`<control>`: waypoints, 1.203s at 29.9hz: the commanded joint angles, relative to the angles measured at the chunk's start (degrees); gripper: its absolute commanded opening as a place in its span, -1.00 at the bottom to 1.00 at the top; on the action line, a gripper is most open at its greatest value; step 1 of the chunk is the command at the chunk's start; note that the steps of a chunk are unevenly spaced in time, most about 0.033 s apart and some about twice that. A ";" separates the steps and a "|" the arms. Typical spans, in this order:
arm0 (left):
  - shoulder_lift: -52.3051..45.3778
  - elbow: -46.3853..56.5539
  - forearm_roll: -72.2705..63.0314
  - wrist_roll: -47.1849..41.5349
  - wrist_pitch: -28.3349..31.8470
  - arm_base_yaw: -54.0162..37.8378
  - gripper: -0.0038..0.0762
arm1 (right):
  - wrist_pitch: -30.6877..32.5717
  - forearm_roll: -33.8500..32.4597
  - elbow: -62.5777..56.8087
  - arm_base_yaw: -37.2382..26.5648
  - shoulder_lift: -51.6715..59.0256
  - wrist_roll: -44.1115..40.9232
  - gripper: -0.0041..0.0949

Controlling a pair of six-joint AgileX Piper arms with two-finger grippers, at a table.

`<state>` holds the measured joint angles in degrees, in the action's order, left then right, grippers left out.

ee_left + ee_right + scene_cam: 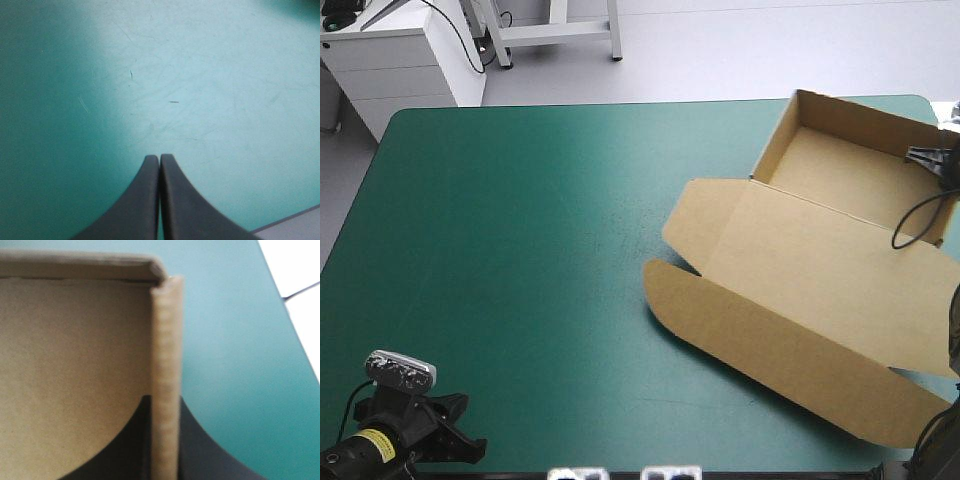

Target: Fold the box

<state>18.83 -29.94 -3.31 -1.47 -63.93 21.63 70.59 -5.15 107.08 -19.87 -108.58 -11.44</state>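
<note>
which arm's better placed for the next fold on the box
Right. The right gripper is shut on the box, gripping its wall, while the left gripper is shut over bare cover at the near left corner, far from the box.

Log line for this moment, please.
box: open tray, lid flat | right gripper: shut on tray wall | left gripper: shut, empty, over teal-green cover
</note>
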 commanded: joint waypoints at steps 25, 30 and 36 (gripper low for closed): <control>0.63 -1.47 -9.97 -0.03 2.83 0.26 -0.92 | 1.06 -3.69 1.62 -13.13 -3.23 1.70 -0.03; 0.63 -1.47 -8.97 3.19 2.83 0.26 -0.92 | 1.06 -2.34 1.62 -13.13 2.93 2.12 -0.03; 0.63 -1.47 -7.10 5.23 2.94 0.26 -0.92 | 1.06 4.40 1.62 -13.13 12.71 3.85 -0.03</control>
<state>18.83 -29.94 -10.47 2.40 -63.64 21.63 71.01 -4.31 107.08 -32.78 -102.70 -9.67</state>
